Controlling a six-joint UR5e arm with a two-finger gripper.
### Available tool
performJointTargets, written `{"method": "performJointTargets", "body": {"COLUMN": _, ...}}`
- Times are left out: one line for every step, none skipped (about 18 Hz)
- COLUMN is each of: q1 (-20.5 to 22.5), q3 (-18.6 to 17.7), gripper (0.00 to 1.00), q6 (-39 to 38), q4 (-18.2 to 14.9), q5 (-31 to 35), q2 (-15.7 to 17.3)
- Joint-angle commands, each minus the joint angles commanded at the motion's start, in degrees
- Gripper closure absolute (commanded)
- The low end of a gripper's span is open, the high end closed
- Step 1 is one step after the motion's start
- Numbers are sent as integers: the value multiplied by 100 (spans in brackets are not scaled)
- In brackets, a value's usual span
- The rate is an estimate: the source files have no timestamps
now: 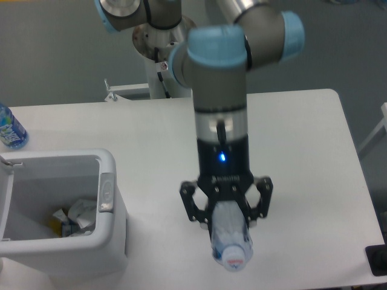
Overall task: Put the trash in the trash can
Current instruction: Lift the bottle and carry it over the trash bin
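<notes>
Overall, the gripper [227, 211] was observed closed around the crushed clear plastic bottle [230, 238], with the fingers [195, 204] pressed against its sides. The bottle was held clear of the table [302, 151], its capped end pointing toward the camera and down, and most of its body was seen below the gripper housing. The arm [221, 90] was positioned upright over the middle of the table, with a blue indicator light lit on the wrist.

The trash can [112, 241] was recorded at the left front of the table, well apart from the held bottle, with its lid open and its grey latch tab [106, 193] facing the gripper side. Crumpled white paper wrappers [78, 214] and other scraps were noted lying in the bottom of the can. An upright bottle with a blue label [10, 128] was found at the far left edge of the table, behind the can. The bottle's contents could not be determined.
</notes>
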Motion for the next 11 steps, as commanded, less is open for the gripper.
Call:
{"method": "performJointTargets", "body": {"q1": -150, "q3": 18, "gripper": 45, "q6": -237, "q4": 0, "q5": 0, "q2": 9}}
{"method": "performJointTargets", "body": {"q1": -317, "q3": 18, "gripper": 45, "q6": -387, "q4": 0, "q5": -9, "q2": 26}}
{"method": "performJointTargets", "body": {"q1": -501, "q3": 18, "gripper": 45, "q6": -476, "q4": 0, "q5": 0, "q2": 35}}
{"method": "performJointTargets", "body": {"q1": -634, "q3": 27, "gripper": 45, "q6": -546, "q4": 0, "q5": 0, "q2": 53}}
{"method": "performJointTargets", "body": {"q1": -678, "q3": 27, "gripper": 45, "q6": -599, "q4": 0, "q5": -9, "q2": 96}}
{"method": "performJointTargets", "body": {"q1": -722, "q3": 123, "gripper": 45, "q6": -617, "q4": 0, "q5": -9, "q2": 97}}
{"method": "performJointTargets", "body": {"q1": -784, "q3": 228, "gripper": 45, "q6": -643, "q4": 0, "q5": -9, "q2": 79}}
{"method": "performJointTargets", "body": {"q1": -854, "q3": 290, "gripper": 45, "q6": -678, "q4": 0, "q5": -9, "q2": 62}}
{"method": "performJointTargets", "body": {"q1": -942, "q3": 299, "gripper": 45, "q6": -679, "q4": 9, "q5": -9, "q2": 53}}
{"method": "performJointTargets", "body": {"q1": -1073, "q3": 291, "gripper": 44, "q6": -705, "q4": 9, "q5": -9, "q2": 27}}
{"method": "performJointTargets", "body": {"q1": -1231, "q3": 273, "gripper": 44, "q6": -740, "q4": 9, "q5": -9, "q2": 0}}
